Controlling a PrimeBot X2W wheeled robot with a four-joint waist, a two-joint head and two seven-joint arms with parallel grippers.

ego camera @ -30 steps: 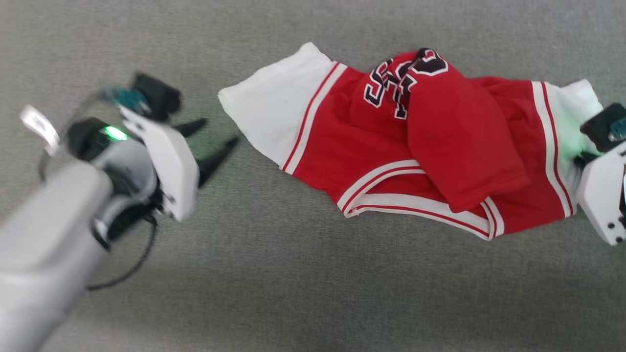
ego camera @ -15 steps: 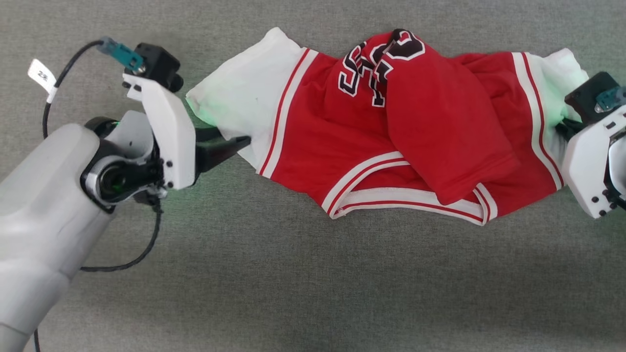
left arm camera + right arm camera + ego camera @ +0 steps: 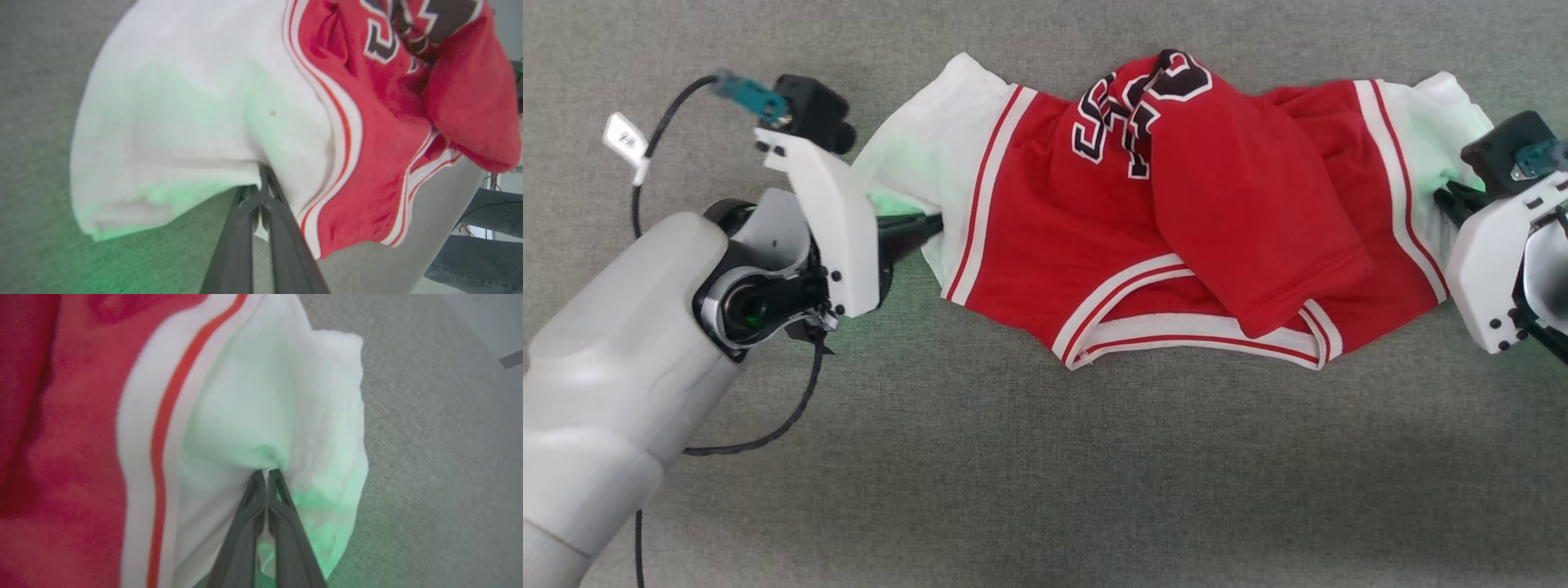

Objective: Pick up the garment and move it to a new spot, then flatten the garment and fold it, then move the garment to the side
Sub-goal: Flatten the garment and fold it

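- Garment [image 3: 1094,245], a red jersey-style T-shirt with white short sleeves, red-and-white striped trim and black-and-white block lettering, lies crumpled and strung between the two end effectors. A loose red flap is thrown over the chest and hides part of the lettering.
- Left end effector [image 3: 927,233]: its two dark fingers are pressed together on the lower edge of one white sleeve [image 3: 923,171]. The sleeve spreads just ahead of the fingertips, and the red body starts beyond it.
- Right end effector [image 3: 1450,200]: its fingers are likewise pinched shut on a gathered bunch of the other white sleeve [image 3: 1429,135]. The cloth puckers right at the tips, and the striped trim is just past them.
- Step in hand, as I judge it: the opening pick-up. Both grips look made, but the bunched middle appears to rest on the grey fabric-covered worktop [image 3: 1045,490], so the lift to a new spot is not yet done.
- Next move calls for both end effectors to rise together and hold their spacing, so the shirt hangs open between them. Pulling apart too hard could slip a thin sleeve edge out of a pinch.
- Further out, in the left wrist view, a person's leg in grey-blue trousers [image 3: 486,208] stands beyond the worktop's edge, well apart from the fingers.
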